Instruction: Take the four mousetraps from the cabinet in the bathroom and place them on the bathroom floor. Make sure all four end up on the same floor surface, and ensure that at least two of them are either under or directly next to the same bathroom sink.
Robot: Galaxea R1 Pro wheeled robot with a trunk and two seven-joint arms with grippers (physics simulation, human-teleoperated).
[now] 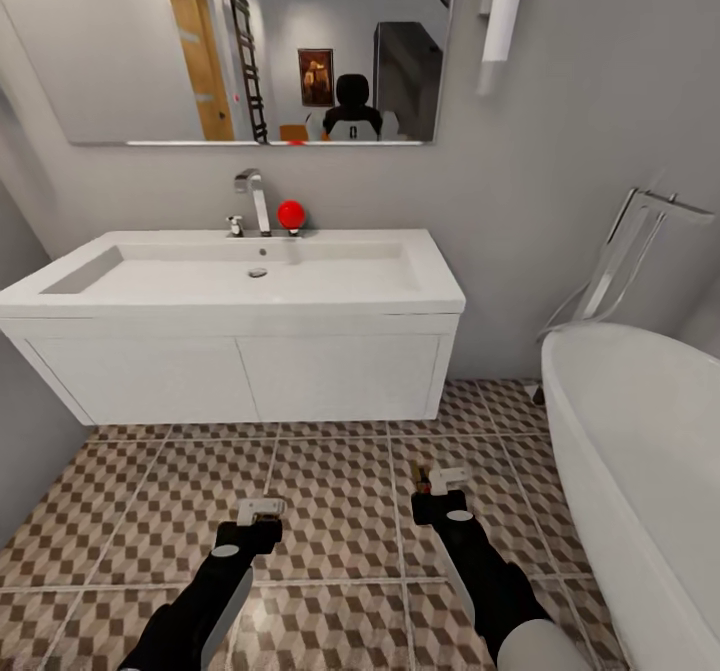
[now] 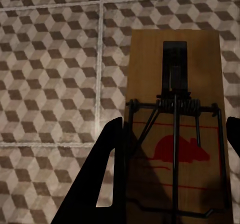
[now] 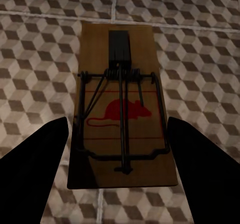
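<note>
Both arms reach low over the bathroom floor [image 1: 340, 511], a cube-patterned tile, in front of the white sink [image 1: 420, 291]. My left gripper [image 1: 262, 507] is shut on a mousetrap [image 2: 175, 83], a brown board with dark wire and a red mouse mark, its black fingers [image 2: 100, 179] pressing both long edges. My right gripper [image 1: 447, 478] is shut on a second mousetrap [image 3: 120, 83], whose edge peeks out beside it [image 1: 421, 476]; its fingers [image 3: 35, 169] flank the board. Both traps hang above the tiles. The cabinet is in view.
A white bathtub [image 1: 640, 441] with a chrome floor tap [image 1: 630, 241] stands close at the right. The wall-hung vanity [image 1: 240, 376] leaves open floor beneath it. A chrome tap [image 1: 255, 196] and a red ball [image 1: 291, 214] sit on the sink's back rim. A grey wall [image 1: 25, 431] closes the left side.
</note>
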